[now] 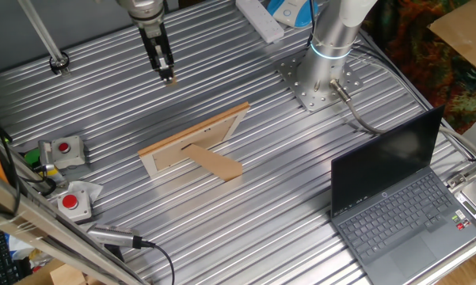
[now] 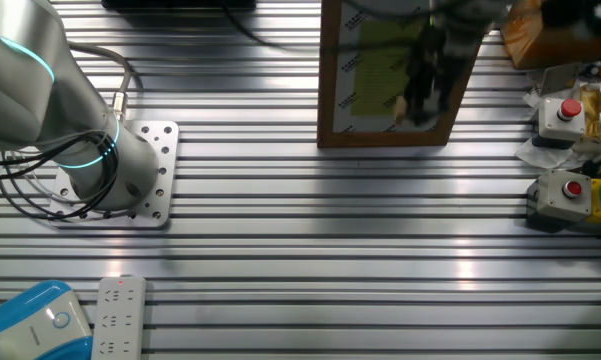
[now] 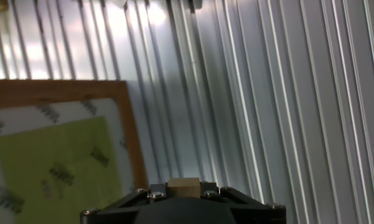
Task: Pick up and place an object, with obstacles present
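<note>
The tiny tan wooden block (image 3: 183, 186) sits clamped between my gripper's (image 3: 183, 190) dark fingers at the bottom of the hand view. In one fixed view the gripper (image 1: 169, 76) hangs above the ribbed metal table at the back left, with the block (image 1: 171, 78) at its fingertips. The light-wood picture frame (image 1: 194, 142) stands propped on its brown stand flap (image 1: 215, 165) in the table's middle, in front of and below the gripper. In the other fixed view the blurred gripper (image 2: 417, 100) shows in front of the frame (image 2: 385, 75). The frame (image 3: 62, 143) fills the left of the hand view.
A dark grey laptop (image 1: 396, 194) stands open at the right. The arm's base (image 1: 321, 79) is bolted at the back. Two red-button boxes (image 1: 63, 150) (image 1: 75, 200) lie at the left edge. A white power strip (image 2: 118, 315) and a blue-white device (image 2: 35, 320) lie near the base.
</note>
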Motion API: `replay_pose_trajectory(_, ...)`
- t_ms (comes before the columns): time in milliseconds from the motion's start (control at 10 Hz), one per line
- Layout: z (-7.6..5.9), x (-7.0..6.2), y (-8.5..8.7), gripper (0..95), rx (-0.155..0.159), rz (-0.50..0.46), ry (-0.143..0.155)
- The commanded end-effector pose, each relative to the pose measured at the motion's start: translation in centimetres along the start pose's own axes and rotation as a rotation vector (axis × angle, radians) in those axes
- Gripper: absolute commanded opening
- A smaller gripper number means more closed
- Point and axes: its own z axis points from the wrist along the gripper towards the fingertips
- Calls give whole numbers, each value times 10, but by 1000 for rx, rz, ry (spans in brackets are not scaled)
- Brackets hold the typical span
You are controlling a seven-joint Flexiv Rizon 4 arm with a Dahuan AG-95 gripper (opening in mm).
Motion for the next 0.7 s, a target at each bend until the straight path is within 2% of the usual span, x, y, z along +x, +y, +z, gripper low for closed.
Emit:
replay_pose_trajectory(100,-6,7,9,0,7,10,10)
replay_pose_trajectory(200,-12,14,17,0,1,11,11)
replay_pose_trajectory(300,-12,14,17,0,1,11,11)
replay_pose_trajectory(400,-20,23,25,0,7,8,20)
replay_pose_trajectory(700,-31,35,35,0,8,17,35)
